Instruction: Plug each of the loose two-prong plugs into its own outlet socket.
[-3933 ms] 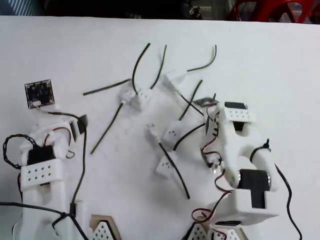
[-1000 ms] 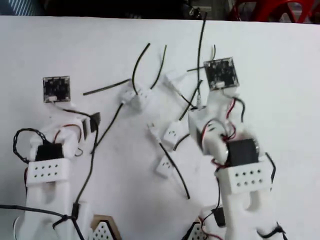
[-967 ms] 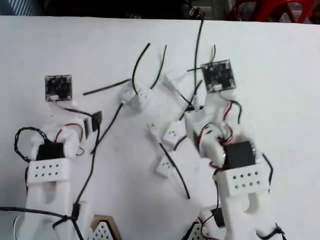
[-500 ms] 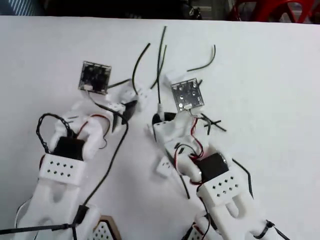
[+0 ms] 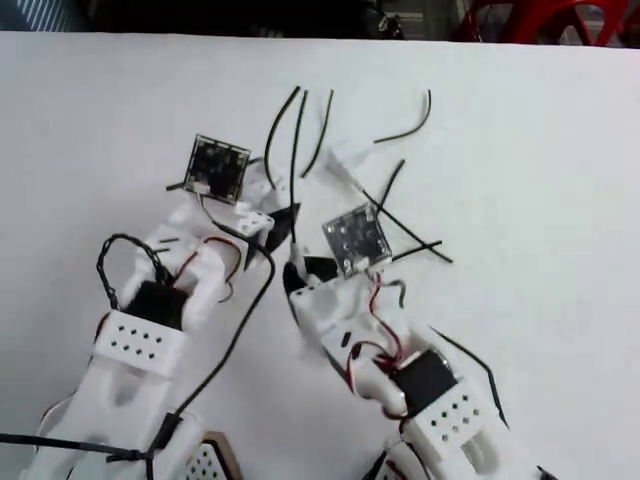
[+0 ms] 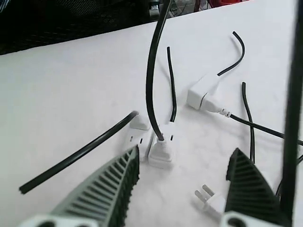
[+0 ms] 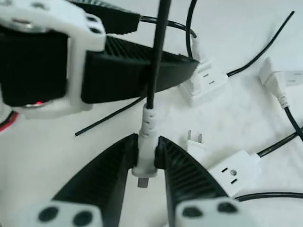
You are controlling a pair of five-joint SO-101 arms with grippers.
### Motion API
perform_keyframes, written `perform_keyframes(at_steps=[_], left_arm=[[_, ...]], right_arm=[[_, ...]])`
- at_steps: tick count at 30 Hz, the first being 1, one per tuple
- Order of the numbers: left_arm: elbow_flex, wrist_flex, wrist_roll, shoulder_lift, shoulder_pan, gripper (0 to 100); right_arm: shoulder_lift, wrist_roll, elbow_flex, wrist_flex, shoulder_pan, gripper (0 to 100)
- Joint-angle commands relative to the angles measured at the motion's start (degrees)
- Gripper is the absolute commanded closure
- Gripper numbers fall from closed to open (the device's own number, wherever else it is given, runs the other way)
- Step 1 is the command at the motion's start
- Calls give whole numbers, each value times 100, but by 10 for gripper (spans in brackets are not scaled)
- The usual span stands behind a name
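White plug body (image 7: 144, 158) with a black cord: my right claw (image 7: 147, 142) is clamped on it, and the plug stands upright between the fingers. A loose two-prong plug (image 7: 194, 142) lies on the desk (image 7: 57, 156) just beside, next to an outlet socket (image 7: 234, 172). My left claw (image 6: 184, 156) is spread apart, low over the desk, with a second socket (image 6: 161, 150) lying just ahead of it.

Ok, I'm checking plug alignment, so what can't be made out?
High view: the held plug's prongs, too small to see beside that arm's camera board.
Right wrist view: the plug's prongs, a blurred stub between the fingers.
Left wrist view: the loose plug, partly behind a finger of the left gripper.
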Motion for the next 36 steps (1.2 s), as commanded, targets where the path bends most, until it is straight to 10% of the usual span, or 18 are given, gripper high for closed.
perform_keyframes(at_steps=[1, 19, 28, 36], left_arm=[[-18, 149, -62, -338, 303, 702], [440, 897, -97, -1701, 787, 701], [-1073, 2268, -53, 646, 892, 627], [-1908, 1644, -44, 2774, 1253, 627]], right_arm=[[-330, 26, 53, -119, -57, 981], [-330, -9, 105, -154, 831, 981], [-330, -774, 290, -1516, 2941, 981], [-330, -1284, 290, -1798, 3679, 981]])
